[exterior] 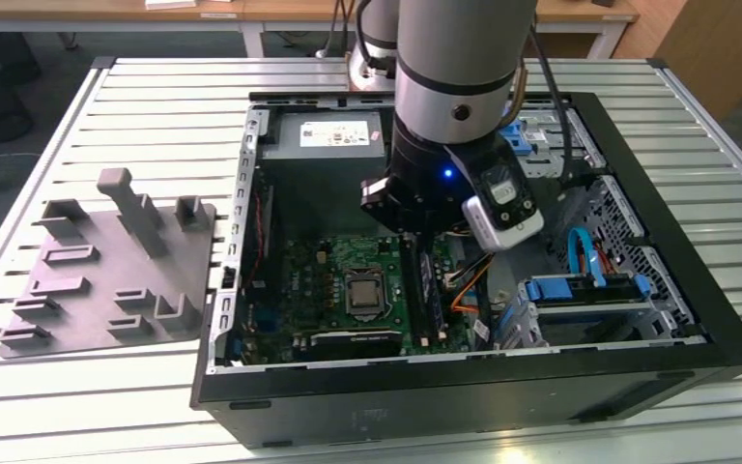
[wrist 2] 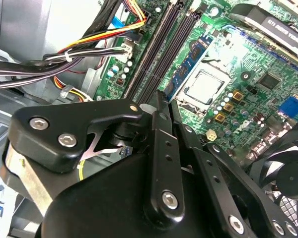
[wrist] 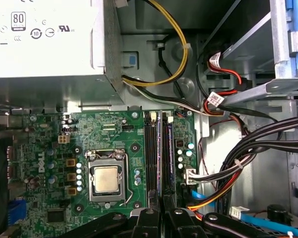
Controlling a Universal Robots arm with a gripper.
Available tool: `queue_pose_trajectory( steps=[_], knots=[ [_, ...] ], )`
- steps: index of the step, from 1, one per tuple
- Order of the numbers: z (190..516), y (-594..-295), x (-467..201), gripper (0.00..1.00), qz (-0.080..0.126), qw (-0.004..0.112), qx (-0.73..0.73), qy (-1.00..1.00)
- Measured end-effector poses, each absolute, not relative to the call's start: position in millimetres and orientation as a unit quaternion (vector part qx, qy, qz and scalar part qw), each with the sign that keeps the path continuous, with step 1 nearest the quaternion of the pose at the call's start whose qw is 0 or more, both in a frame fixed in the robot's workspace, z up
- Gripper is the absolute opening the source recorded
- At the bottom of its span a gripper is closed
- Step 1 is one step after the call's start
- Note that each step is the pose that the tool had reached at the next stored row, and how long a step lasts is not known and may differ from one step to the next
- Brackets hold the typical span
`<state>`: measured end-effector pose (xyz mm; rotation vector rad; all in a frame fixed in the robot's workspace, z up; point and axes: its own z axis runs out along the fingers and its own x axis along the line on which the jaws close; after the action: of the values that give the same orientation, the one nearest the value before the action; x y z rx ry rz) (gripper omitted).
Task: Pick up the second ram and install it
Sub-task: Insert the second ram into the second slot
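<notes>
Exterior view, arm: the grey arm reaches down into the open computer case (exterior: 680, 290), which lies on the slatted worktop (exterior: 152, 87).
Exterior view, end effector: the end effector (exterior: 425, 230) hangs low over the green motherboard (exterior: 313, 280), just above the row of memory slots; whether its fingers are spread or pressed together cannot be told here.
Exterior view, holder plate: a grey moulded holder plate (exterior: 107, 280) lies on the worktop, well apart from the end effector, outside the case.
Second wrist view, end effector: the black fingers (wrist 2: 161, 148) stand pressed close together, edge-on, over the slots (wrist 2: 156, 54); a blue memory stick pinched between them sticks out beyond the tips.
Second wrist view, processor: the silver processor (wrist 2: 203, 87) sits beyond the fingertips, beside the slots.
First wrist view, second ram: a thin stick (wrist: 163, 151) is held on edge above the slot row, running straight away from the end effector (wrist: 161, 214), whose tips meet at its near end.
First wrist view, surroundings: the processor (wrist: 107, 179) lies to one side of the stick, a bundle of black cables (wrist: 258, 144) to the other, and the power supply box (wrist: 49, 39) farther off.
</notes>
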<state>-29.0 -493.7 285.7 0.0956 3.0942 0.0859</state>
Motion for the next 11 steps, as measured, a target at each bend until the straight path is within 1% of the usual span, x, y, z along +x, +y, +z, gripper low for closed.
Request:
queue_pose_trajectory(
  steps=[11],
  knots=[
    [282.5, -493.8, -29.0, 0.14, 0.028, 0.022, 0.031, 0.999]
  ],
)
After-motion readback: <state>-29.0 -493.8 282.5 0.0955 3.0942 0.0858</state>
